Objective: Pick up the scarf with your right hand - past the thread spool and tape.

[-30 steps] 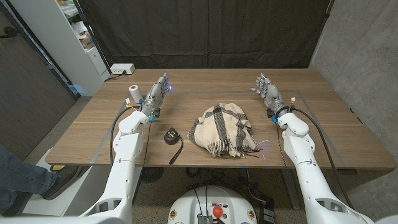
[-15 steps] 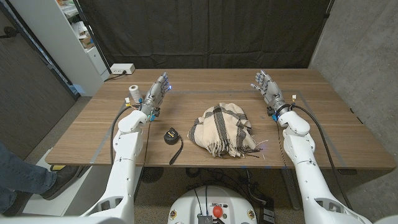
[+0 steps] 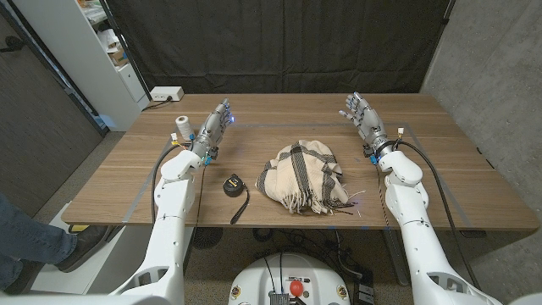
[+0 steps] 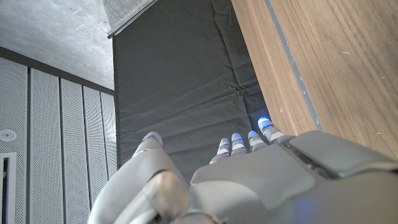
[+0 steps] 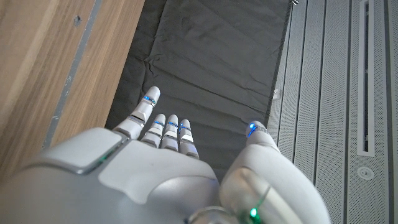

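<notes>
- Head view: the scarf [image 3: 303,176] is seen crumpled in a heap near the middle of the wooden table [image 3: 440,182], cream with dark stripes, its fringe spilling toward the near edge. Nothing is touching it.
- The tape [image 3: 232,182], a small black measuring tape with a strap trailing toward the near edge, is found just to the scarf's left; the thread spool [image 3: 181,127], white and upright, stands farther left, near the far edge. Both lie on the side away from the working arm, so they are judged to serve as landmarks, not obstacles.
- The right hand [image 3: 362,118] is held above the table, well apart from the scarf to its right and farther back, fingers apart and nothing in them. In the right wrist view the same hand [image 5: 155,168] is shown with fingers extended toward the dark curtain, already moving, rising slowly over the table.
- The left hand [image 3: 216,125] is held between spool and scarf, fingers extended and empty; it is presumably parked, since the task assigns it nothing.
- A white power strip [image 3: 166,95] lies at the far left corner.
</notes>
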